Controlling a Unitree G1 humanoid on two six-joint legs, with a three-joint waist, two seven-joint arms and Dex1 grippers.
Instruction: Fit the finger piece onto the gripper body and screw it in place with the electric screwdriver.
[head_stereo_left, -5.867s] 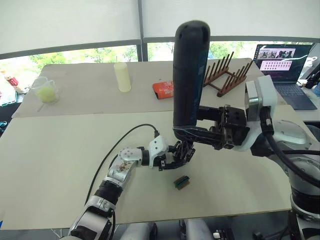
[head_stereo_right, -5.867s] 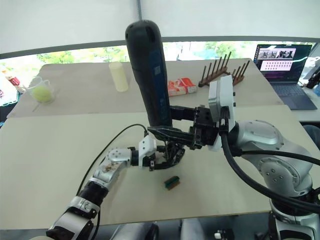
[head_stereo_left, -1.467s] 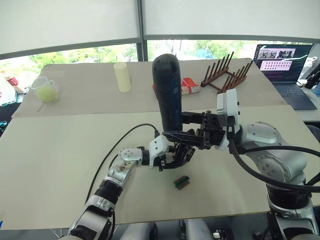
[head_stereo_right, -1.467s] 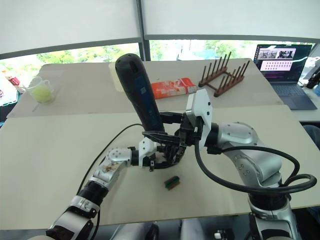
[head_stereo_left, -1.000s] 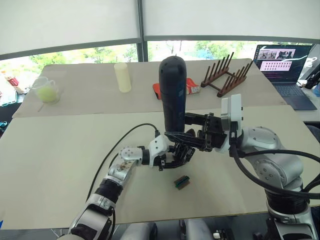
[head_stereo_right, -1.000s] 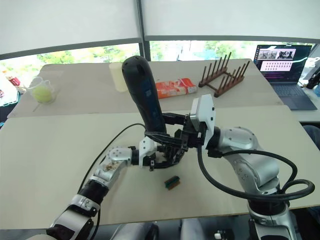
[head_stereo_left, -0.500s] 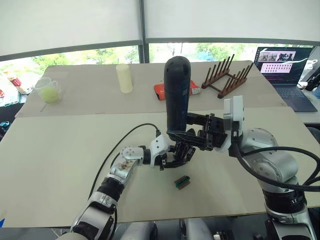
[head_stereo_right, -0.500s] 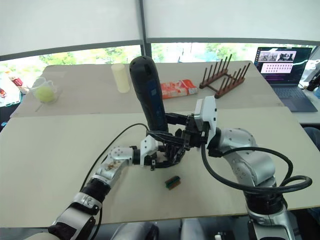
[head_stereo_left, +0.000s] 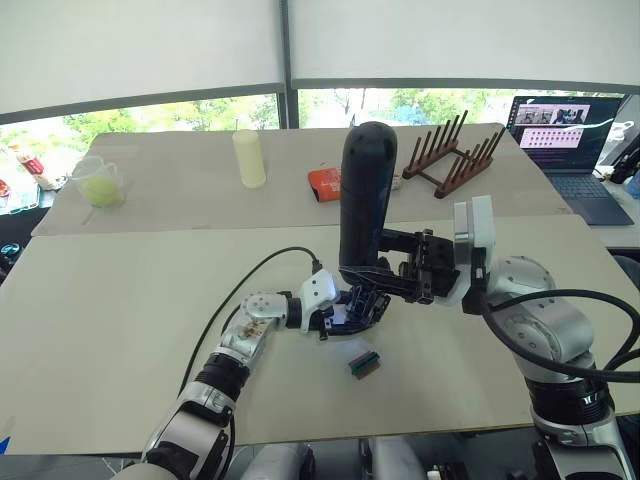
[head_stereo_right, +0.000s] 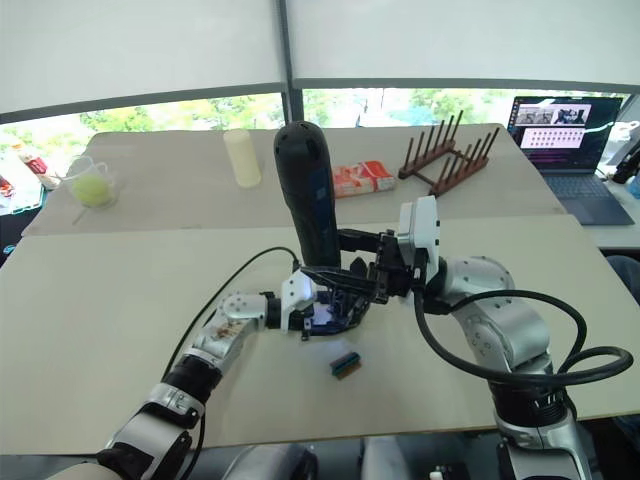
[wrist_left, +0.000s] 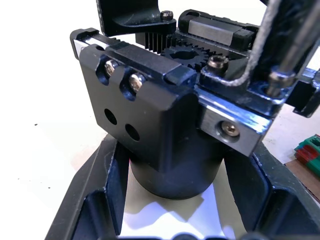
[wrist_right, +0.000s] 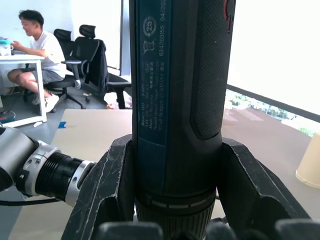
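The gripper body (head_stereo_left: 356, 306), a black assembly on a round base (wrist_left: 172, 172), sits just above the table with my left gripper (head_stereo_left: 350, 313) shut on its base. The electric screwdriver (head_stereo_left: 362, 200) stands nearly upright over it, and my right gripper (head_stereo_left: 368, 273) is shut on its lower barrel (wrist_right: 175, 115). Its thin metal bit (wrist_left: 286, 42) comes down onto the body's top edge. A white-blue light glows on the table under the body. I cannot tell the finger piece apart from the black parts of the body.
A small green-brown block (head_stereo_left: 364, 364) lies on the table just in front of the body. The back table holds a pale cup (head_stereo_left: 249, 157), a clear jug (head_stereo_left: 100, 182), a red box (head_stereo_left: 325, 183), a wooden rack (head_stereo_left: 455, 155) and a laptop (head_stereo_left: 560, 130). A person (wrist_right: 35, 50) sits at a desk.
The screwdriver has come down and now stands nearly upright over the body. A white-blue light now shows under the body. The left arm has stayed put.
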